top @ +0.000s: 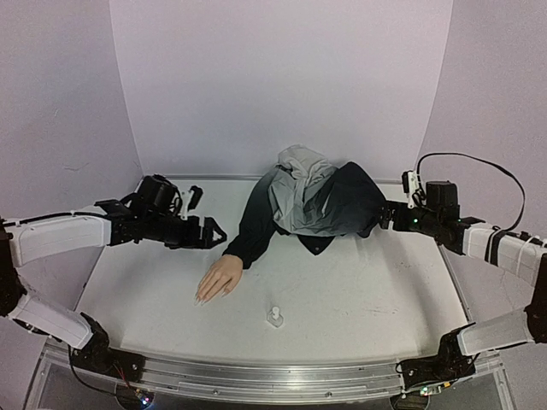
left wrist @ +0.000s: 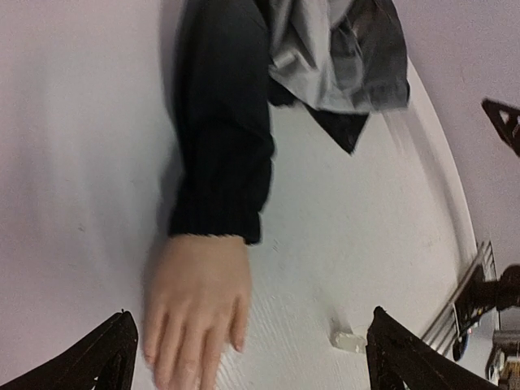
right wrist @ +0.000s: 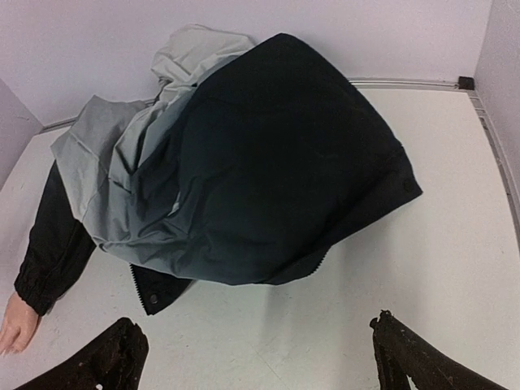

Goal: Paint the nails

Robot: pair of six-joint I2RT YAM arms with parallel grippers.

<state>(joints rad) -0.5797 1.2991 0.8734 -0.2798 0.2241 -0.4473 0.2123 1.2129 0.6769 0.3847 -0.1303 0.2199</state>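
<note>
A flesh-coloured mannequin hand (top: 219, 278) lies palm down on the white table, its dark sleeve (top: 250, 224) running back into a heaped jacket. Its nails (top: 202, 298) are tiny and pale at the fingertips; one shows in the left wrist view (left wrist: 240, 347), blurred. A small white bottle with a knob cap (top: 275, 317) stands in front of the hand; it also shows in the left wrist view (left wrist: 350, 340). My left gripper (top: 214, 232) is open and empty, above the table left of the sleeve. My right gripper (top: 383, 215) is open and empty beside the jacket's right edge.
A dark and grey jacket (top: 320, 198) is heaped at the back middle; it fills the right wrist view (right wrist: 252, 162). Pale walls enclose the table on three sides. A metal rail (top: 256, 376) runs along the near edge.
</note>
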